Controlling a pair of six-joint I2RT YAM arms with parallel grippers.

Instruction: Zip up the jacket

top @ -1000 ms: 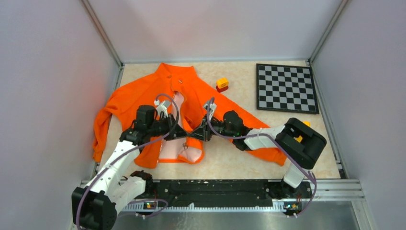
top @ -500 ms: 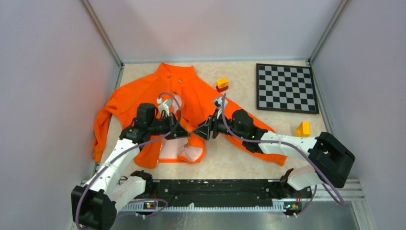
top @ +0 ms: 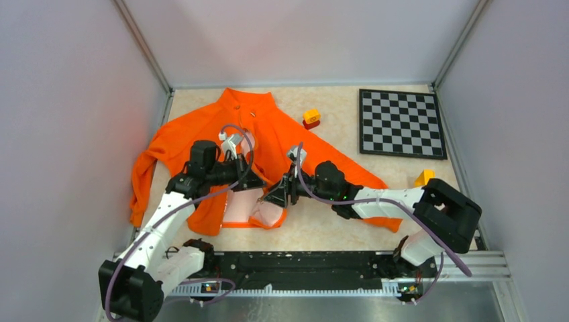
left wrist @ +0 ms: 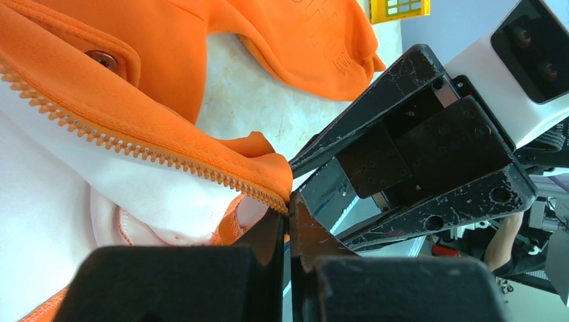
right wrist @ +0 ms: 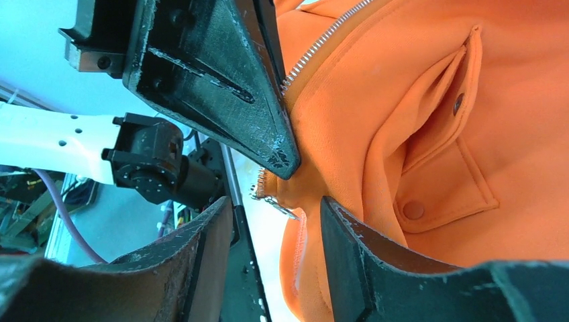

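Arms first: your left arm (top: 160, 225) climbs from its near-left base and bends right over the jacket (top: 194, 131). Your right arm (top: 389, 198) stretches low and leftward from its near-right base, so the two wrists meet almost nose to nose at the near hem. Your left gripper (left wrist: 288, 213) is clenched, fingers pressed together on the bottom end of one zipper edge, pinching the orange fabric right where the zipper teeth (left wrist: 134, 144) finish. Your right gripper (right wrist: 275, 218) is released, fingers spread wide, sitting just beside the left one. A small metal zipper piece (right wrist: 268, 196) on the other front edge hangs in the gap, touching neither finger as far as the wrist view shows. The jacket lies spread on the left and middle of the table (top: 335, 107), with the collar toward the far wall, one sleeve bunched at the left wall and the other running right under your right arm. It is bright orange and its front is open near the hem, showing the pale lining (left wrist: 54, 201). A pocket flap (right wrist: 456, 181) with round snaps sits near the right gripper. Off the jacket there is a chessboard (top: 401, 123) at far right, a small yellow-and-red block (top: 311, 118) beside the far shoulder, and a yellow piece (top: 423, 177) partly hidden behind your right arm.
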